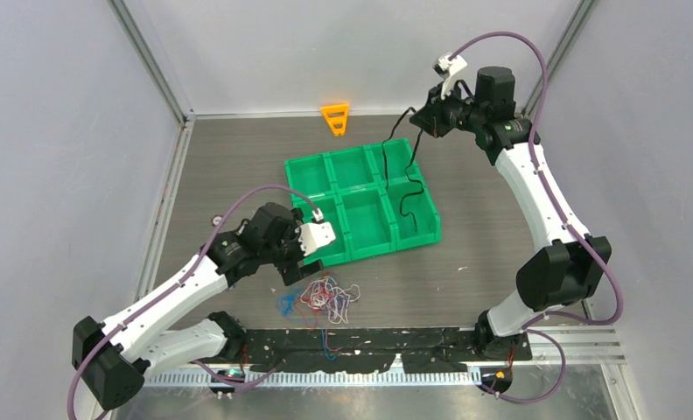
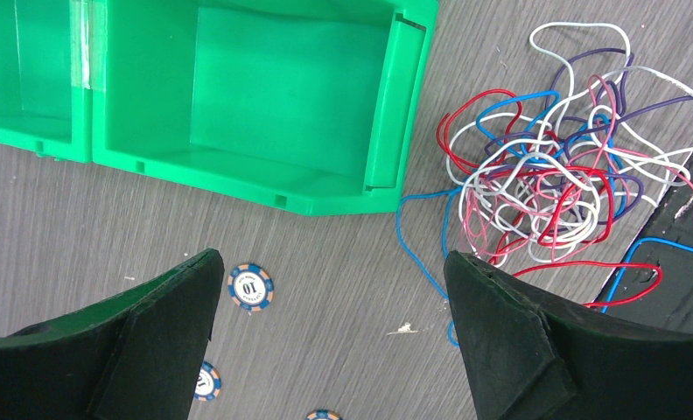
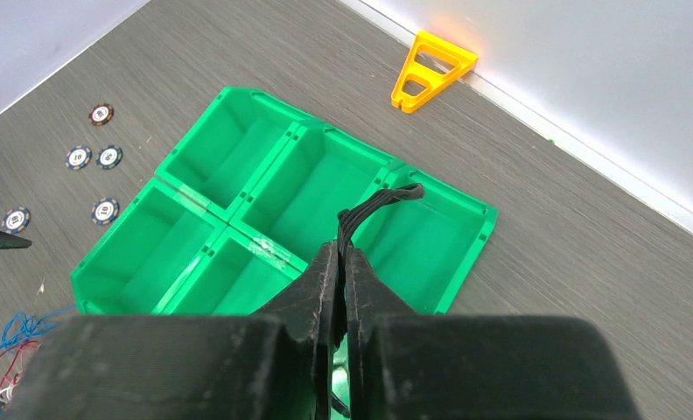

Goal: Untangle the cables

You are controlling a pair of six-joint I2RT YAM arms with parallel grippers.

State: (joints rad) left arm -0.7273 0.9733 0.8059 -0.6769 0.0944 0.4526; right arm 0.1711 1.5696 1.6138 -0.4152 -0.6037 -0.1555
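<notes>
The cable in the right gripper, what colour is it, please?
Black cable, clearest in the right wrist view.

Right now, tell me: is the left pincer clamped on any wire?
No, the left pincer stands wide open, gripping nothing, with the tangle of wires off to its side.

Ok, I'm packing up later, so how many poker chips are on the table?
5, all beside the green bins: one chip farthest, two chips side by side, two chips nearer. The arms may hide more.

Right tool hides much of black cable.
</notes>
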